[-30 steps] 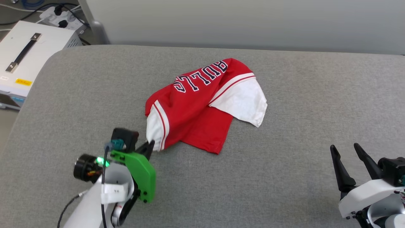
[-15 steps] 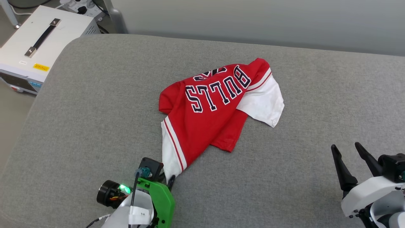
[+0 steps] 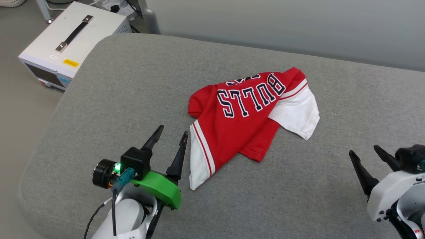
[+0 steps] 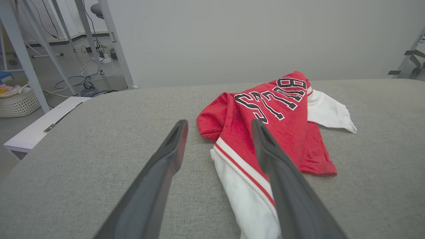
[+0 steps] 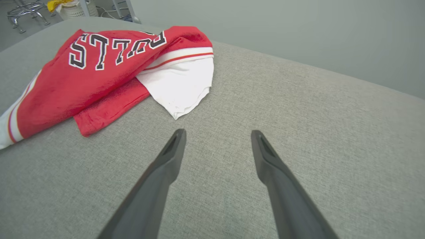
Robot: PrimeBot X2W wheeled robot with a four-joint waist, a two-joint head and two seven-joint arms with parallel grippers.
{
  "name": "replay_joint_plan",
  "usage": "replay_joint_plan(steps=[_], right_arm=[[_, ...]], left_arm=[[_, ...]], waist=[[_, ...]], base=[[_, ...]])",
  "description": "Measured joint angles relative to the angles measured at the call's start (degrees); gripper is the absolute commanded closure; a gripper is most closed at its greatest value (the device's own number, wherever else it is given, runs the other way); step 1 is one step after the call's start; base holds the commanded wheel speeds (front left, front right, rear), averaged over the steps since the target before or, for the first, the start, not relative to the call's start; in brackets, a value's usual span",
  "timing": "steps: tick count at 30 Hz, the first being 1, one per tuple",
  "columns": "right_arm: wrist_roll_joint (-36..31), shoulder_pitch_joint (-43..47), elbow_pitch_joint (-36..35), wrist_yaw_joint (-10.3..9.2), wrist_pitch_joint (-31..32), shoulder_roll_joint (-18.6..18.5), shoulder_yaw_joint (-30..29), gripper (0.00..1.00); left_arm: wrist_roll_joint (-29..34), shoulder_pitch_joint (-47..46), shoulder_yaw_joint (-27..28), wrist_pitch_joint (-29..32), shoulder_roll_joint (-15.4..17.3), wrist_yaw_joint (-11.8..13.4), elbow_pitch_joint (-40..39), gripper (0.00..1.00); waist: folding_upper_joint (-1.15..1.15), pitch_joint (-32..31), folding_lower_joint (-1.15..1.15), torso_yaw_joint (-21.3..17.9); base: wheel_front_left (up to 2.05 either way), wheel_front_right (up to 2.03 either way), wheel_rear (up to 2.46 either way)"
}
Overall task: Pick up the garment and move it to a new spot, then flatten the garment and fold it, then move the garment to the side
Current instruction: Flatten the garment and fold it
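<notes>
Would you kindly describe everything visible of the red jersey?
The jersey is red, soft knit-looking fabric, with white short sleeves, red-and-white striped trim and black, white-outlined "BULLS" lettering facing up. It lies crumpled and partly folded over itself on the grey cushion. One white sleeve stretches toward the left gripper, whose open fingers stand just beside it, gripping nothing. The other sleeve splays to the right.

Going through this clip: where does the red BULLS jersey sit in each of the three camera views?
Head view: jersey at centre, on the grey cushion, just right of the left gripper.
Left wrist view: jersey right of centre, its white sleeve passing behind one finger.
Right wrist view: jersey at upper left, beyond the fingertips.
Shared landmark: the BULLS lettering.
</notes>
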Motion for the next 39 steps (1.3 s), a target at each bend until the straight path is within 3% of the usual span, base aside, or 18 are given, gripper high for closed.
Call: replay_joint_plan(steps=[8,14,19,30,31,32,39], right_arm=[[5.36,-10.82,0.80,0.00,16.94,-7.60,8.70,0.00],[9.46,-20.57,6.00,0.00,26.22,-12.51,15.90,0.00],[11.82,-26.64,11.15,0.00,28.92,-16.35,22.38,0.00],[16.24,-33.11,19.22,-0.05,31.07,-20.65,31.21,0.02],[16.62,-33.29,19.51,-0.05,31.07,-20.91,31.62,0.76],[17.14,-33.51,19.81,-0.05,31.07,-21.16,32.10,1.00],[19.86,-34.00,23.02,-0.01,28.20,-21.19,34.08,1.00]], left_arm=[[1.98,0.89,2.27,-2.53,-2.93,0.81,-4.64,0.00],[3.80,1.13,3.88,-2.53,-6.27,-0.87,-5.86,0.00],[4.86,1.13,5.46,-2.53,-8.45,-2.31,-5.76,0.00],[6.46,1.41,7.92,-2.53,-10.49,-4.27,-5.01,0.00],[6.49,1.44,8.12,-2.53,-10.54,-4.39,-4.98,0.00],[6.53,1.46,8.35,-2.53,-10.58,-4.41,-4.92,0.00],[7.19,2.01,9.84,-2.53,-10.83,-4.98,-3.60,0.00]], waist=[[0.00,2.41,0.00,3.94],[0.00,5.47,0.00,7.18],[0.00,7.88,0.00,10.64],[0.00,11.36,0.00,16.07],[0.00,11.46,0.00,16.26],[0.00,11.54,0.00,16.41],[0.00,10.35,0.00,14.96]], base=[[0.00,0.00,0.00],[0.00,0.00,0.00],[0.00,0.00,0.00],[0.00,0.00,0.00],[0.00,0.00,0.00],[0.00,0.00,0.00],[0.00,0.00,0.00]])
